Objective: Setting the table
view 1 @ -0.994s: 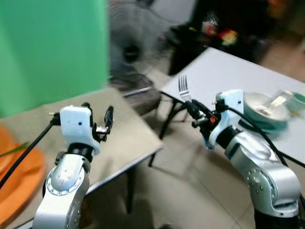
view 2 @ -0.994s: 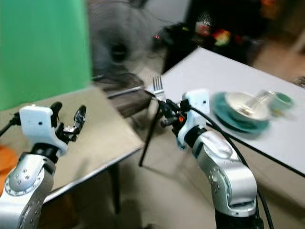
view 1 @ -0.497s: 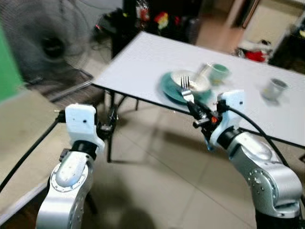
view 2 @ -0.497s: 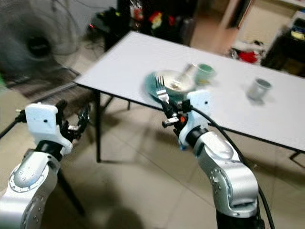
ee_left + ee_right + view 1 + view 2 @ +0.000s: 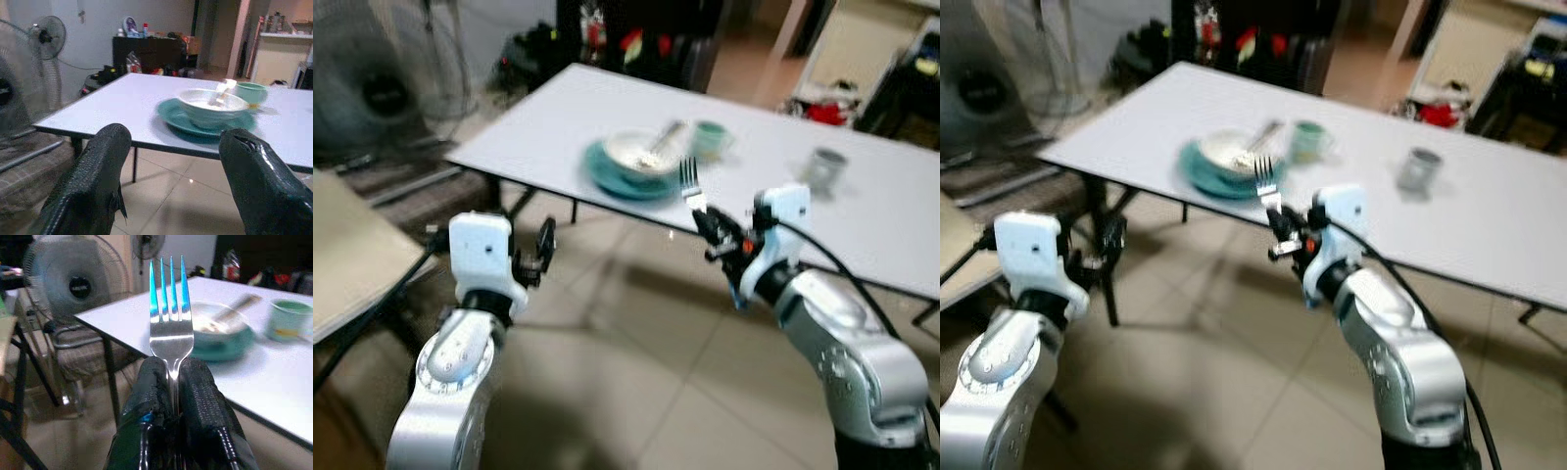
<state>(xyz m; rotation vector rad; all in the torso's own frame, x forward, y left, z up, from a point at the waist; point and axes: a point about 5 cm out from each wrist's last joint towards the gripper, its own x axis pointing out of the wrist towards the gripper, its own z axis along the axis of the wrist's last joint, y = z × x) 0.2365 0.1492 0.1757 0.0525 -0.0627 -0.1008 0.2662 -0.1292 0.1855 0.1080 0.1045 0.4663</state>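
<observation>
At the far left a standing fan stood on the floor, and the corner of a beige table showed below it. The left gripper hung in mid-air over the tiled floor, short of the white table; its two black fingers were spread wide with nothing between them, and the plate and bowl showed through the gap in the left wrist view.

On the white table, near its front edge, sat a teal plate with a white bowl on it, and a spoon leaned in the bowl. Just beyond the bowl stood a green cup — a yellow band ran round it in the right wrist view, but no writing could be read. Further right, well apart from the plate, a grey cup stood on the same table.

The right gripper was raised in front of the table edge, its fingers pressed together on the handle of a metal fork. The fork stood upright, tines up, just beside the plate's right side as seen from the head. The head views were blurred — no brand or label was legible anywhere. A dark cabinet with small cluttered items on top stood behind the table.
</observation>
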